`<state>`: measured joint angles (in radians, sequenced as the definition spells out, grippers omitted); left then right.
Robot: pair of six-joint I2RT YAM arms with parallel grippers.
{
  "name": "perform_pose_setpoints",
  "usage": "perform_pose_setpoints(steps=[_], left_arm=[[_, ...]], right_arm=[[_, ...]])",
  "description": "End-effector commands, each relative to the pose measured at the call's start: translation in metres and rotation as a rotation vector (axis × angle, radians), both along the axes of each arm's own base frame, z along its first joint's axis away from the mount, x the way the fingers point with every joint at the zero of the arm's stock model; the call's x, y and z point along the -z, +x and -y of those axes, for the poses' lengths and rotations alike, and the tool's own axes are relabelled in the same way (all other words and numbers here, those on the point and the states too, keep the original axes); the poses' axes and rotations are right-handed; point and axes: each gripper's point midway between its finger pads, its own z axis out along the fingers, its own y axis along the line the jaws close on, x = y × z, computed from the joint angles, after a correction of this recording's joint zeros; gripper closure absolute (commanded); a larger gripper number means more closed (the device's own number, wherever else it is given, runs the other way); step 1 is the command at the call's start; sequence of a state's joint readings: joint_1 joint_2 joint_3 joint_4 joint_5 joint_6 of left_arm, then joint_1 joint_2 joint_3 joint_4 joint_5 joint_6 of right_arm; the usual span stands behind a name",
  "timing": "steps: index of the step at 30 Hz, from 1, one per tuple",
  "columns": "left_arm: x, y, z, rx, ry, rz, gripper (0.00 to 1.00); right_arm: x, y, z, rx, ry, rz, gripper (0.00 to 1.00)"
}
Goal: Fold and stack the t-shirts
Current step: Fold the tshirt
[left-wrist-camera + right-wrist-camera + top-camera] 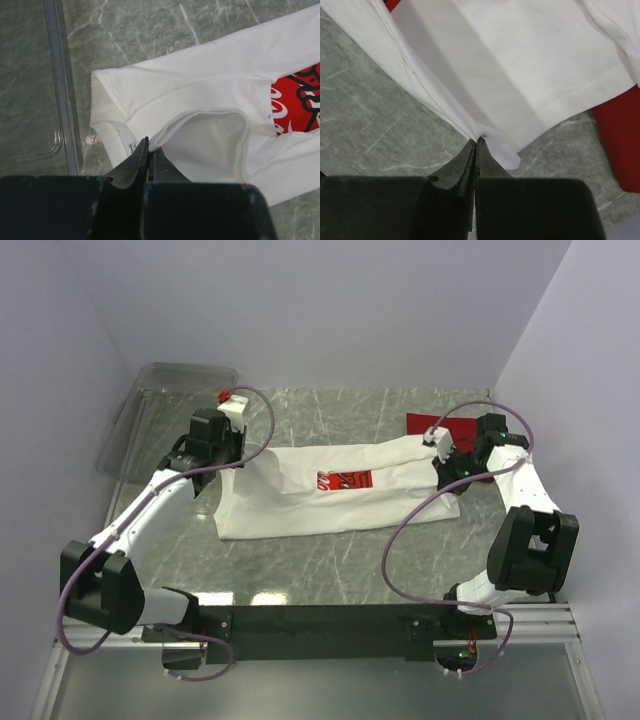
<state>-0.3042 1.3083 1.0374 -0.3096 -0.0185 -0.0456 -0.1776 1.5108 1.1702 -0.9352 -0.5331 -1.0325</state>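
The white t-shirt [330,502] lies stretched across the middle of the table, its red square graphic [345,480] facing up. My left gripper [243,456] is at the shirt's left end, near the collar. In the left wrist view that gripper [149,143] is shut on a raised fold of the white t-shirt [200,90], beside the red graphic [300,100]. My right gripper [441,473] is at the shirt's right end. Seen from the right wrist, this gripper [477,140] is shut on the hem of the white t-shirt [520,60]. The red t-shirt [425,423] lies at the back right, partly under the white one.
A clear plastic bin [150,410] stands at the back left corner, and its rim [60,100] runs close to the shirt's collar. Red cloth [620,145] shows to the right of the hem. Walls close in the table on the left, back and right.
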Motion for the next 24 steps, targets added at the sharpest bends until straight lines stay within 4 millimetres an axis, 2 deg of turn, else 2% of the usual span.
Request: perform_pose_setpoints(steps=[1,6,8,9,11,18,21,24], left_arm=[[-0.024,0.024,-0.001,-0.006,0.013,0.082,0.99],[-0.015,0.042,0.004,-0.002,0.017,0.06,0.99],[-0.017,0.05,0.005,0.016,0.044,0.067,1.0],[-0.008,0.053,0.005,0.016,0.054,0.043,1.0],[-0.009,0.061,0.006,0.016,0.062,0.042,1.0],[0.013,0.079,0.006,0.007,0.083,-0.007,1.0],[0.014,0.084,0.007,0.009,0.076,-0.007,1.0],[0.007,0.09,0.01,0.011,0.067,0.011,1.0]], right_arm=[[-0.013,0.015,0.001,0.025,0.019,0.031,1.0],[-0.008,0.023,0.004,0.06,0.018,0.015,1.0],[-0.005,0.025,0.004,0.072,0.021,0.0,1.0],[-0.004,0.027,0.005,0.083,0.021,-0.005,1.0],[0.001,0.028,0.007,0.101,0.015,-0.019,1.0],[0.019,0.033,0.015,0.166,-0.006,-0.068,1.0],[0.024,0.036,0.016,0.191,-0.005,-0.084,1.0],[0.028,0.04,0.019,0.21,-0.015,-0.081,1.0]])
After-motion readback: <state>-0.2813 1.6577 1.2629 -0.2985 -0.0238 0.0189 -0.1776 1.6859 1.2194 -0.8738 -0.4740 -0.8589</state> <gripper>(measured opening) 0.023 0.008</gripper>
